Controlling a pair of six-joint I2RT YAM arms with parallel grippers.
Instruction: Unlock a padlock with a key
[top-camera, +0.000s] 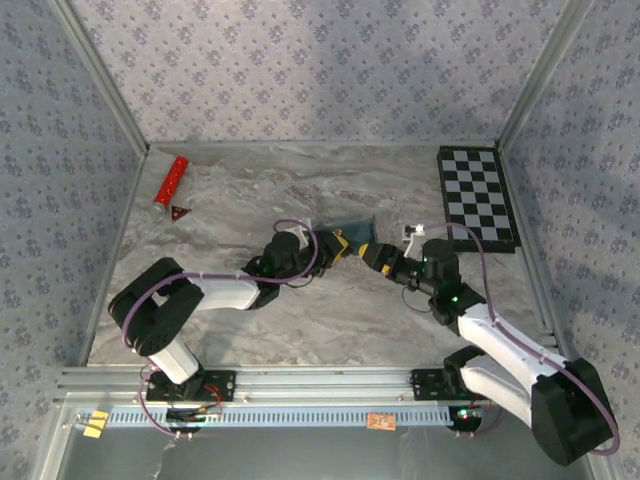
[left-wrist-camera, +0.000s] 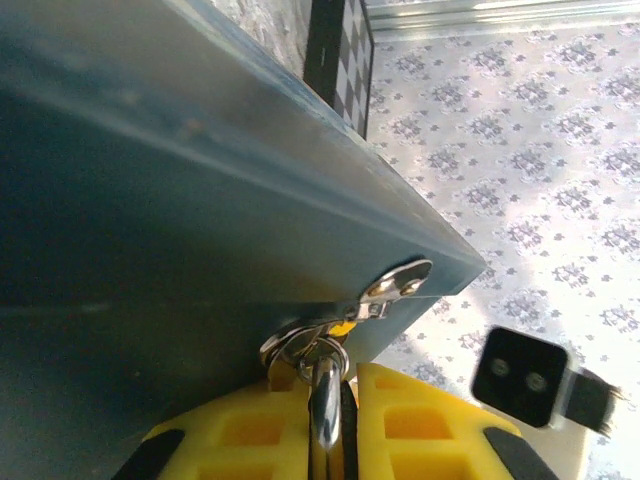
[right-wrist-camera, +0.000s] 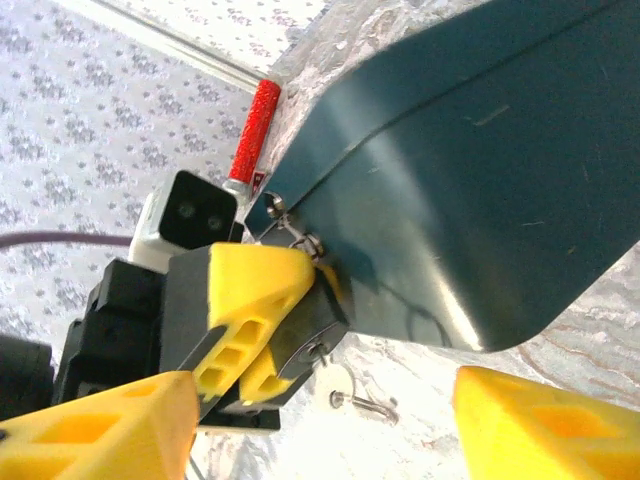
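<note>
Both arms reach inward, left claw (top-camera: 345, 244) pinched closed, right claw (top-camera: 372, 253) spread wide facing it.

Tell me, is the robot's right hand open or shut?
Open. In the right wrist view, the right gripper has its two yellow fingers far apart, with nothing clamped between them.

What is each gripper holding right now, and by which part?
Left gripper is clamped on the padlock at the edge of the blue tin; exact part unclear. Right gripper is open, holding nothing.

even bright light; sheen on tin (right-wrist-camera: 470, 200); wrist close-ups blurred, soft shadows
</note>
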